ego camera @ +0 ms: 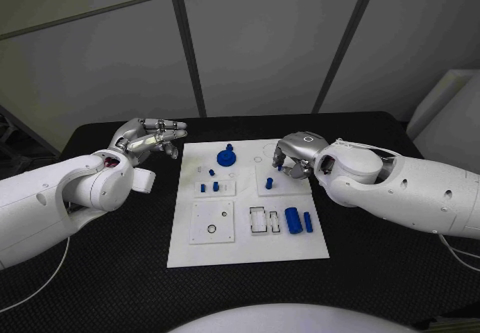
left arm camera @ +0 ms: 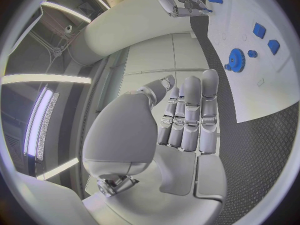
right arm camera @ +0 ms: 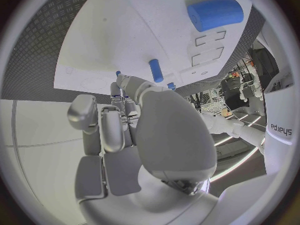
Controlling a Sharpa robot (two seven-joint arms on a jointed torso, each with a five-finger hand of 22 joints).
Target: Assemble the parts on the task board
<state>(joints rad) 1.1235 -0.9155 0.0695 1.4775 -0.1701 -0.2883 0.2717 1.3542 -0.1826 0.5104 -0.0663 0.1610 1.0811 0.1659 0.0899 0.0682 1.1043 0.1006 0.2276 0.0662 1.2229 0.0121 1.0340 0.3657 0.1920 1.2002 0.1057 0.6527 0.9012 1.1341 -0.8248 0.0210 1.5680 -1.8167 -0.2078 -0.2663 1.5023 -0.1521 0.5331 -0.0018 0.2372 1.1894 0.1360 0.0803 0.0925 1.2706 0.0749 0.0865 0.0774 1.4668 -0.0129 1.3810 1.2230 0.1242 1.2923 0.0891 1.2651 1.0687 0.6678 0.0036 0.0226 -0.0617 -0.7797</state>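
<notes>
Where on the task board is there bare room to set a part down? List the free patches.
Free: the task board's near strip, below the ringed plate and large blue cylinder. Crowded: the far end, with the blue gear, small pegs and the right hand.

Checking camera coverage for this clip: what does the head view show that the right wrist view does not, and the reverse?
Head view alone: the left hand, held off the task board's far left corner with nothing in it, and the blue gear at the board's far end. Right wrist view alone: the right hand's inner side, with curled fingers over the white surface. Both: the right hand, the big blue cylinder, and the blue peg standing near that hand.
</notes>
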